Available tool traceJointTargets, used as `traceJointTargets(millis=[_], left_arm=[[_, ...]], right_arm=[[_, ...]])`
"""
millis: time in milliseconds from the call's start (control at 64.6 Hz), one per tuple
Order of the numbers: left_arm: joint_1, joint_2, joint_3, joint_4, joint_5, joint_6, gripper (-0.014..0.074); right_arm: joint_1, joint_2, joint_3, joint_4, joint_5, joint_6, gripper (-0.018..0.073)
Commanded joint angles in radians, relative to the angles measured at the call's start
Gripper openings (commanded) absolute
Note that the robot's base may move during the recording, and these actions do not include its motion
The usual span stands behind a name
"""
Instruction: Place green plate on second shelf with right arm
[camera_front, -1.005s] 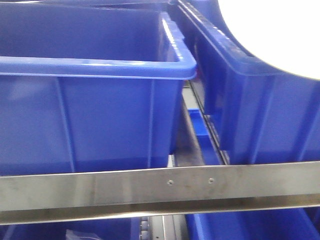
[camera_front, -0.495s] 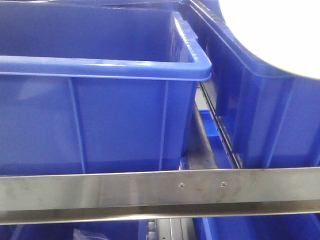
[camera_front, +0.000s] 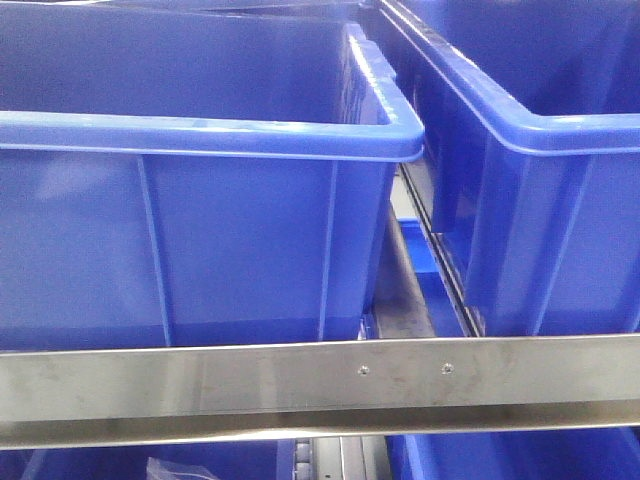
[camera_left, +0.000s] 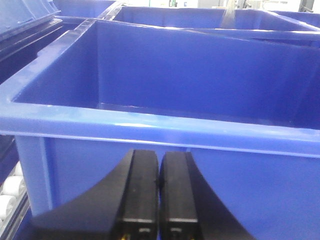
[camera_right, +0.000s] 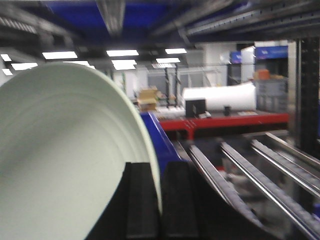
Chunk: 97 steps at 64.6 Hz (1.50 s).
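**Ines:** Plate first. Where does the green plate (camera_right: 60, 160) sit, and what has hold of it?

**Tomas:** The right wrist view shows it standing on edge at the left of the picture, its pale hollow face turned toward the camera. The right tool (camera_right: 160, 200) has its two dark fingers pressed on the rim at the plate's right edge, one finger on each face. So the tool is clamped on the plate. The front view does not show the plate at all, only two blue bins (camera_front: 200, 220) behind a steel rail (camera_front: 320, 385).

**Ines:** How would it handle?

**Tomas:** By the look of it, stiff and fairly light, with a plain matte skin that should give the pads some bite. The material cannot be told from these pictures, so a knock on metal ought to be treated as a risk. Held by one edge, it could swing or twist around the pinch if moved sharply.

**Ines:** Would another hold be better?

**Tomas:** Probably not. The low rim is the only part thin enough to pinch. A deeper bite past the lip would steady it.

**Ines:** And the shelf?

**Tomas:** Roller tracks (camera_right: 240, 175) run ahead on the right, apart from the plate.

**Ines:** The other arm?

**Tomas:** The left tool (camera_left: 159, 200) has its fingers pressed together on nothing, just before a blue bin's rim (camera_left: 150, 122).
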Motion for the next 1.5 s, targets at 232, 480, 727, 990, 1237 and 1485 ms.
traceJointTargets(millis=[232, 480, 727, 990, 1237, 1485], left_arm=[[0.0, -0.017, 0.041, -0.003, -0.082, -0.004, 0.0131], [0.0, -0.017, 0.041, -0.003, -0.082, -0.004, 0.0131], [0.0, -0.017, 0.041, -0.003, -0.082, -0.004, 0.0131], [0.0, -0.017, 0.041, -0.003, -0.082, -0.004, 0.0131], [0.0, -0.017, 0.041, -0.003, -0.082, -0.004, 0.0131], [0.0, -0.017, 0.041, -0.003, -0.082, -0.004, 0.0131]], right_arm=[[-0.008, 0.277, -0.209, 0.026, 0.035, -0.077, 0.0146], [-0.007, 0.268, -0.239, 0.027, 0.202, -0.077, 0.0307], [-0.007, 0.108, -0.239, 0.026, 0.454, -0.077, 0.0037], [-0.007, -0.162, -0.145, 0.029, 0.621, -0.077, 0.0027], [-0.007, -0.32, -0.095, 0.028, 0.699, -0.077, 0.0027], [-0.007, -0.343, -0.013, 0.056, 0.785, -0.077, 0.0027]])
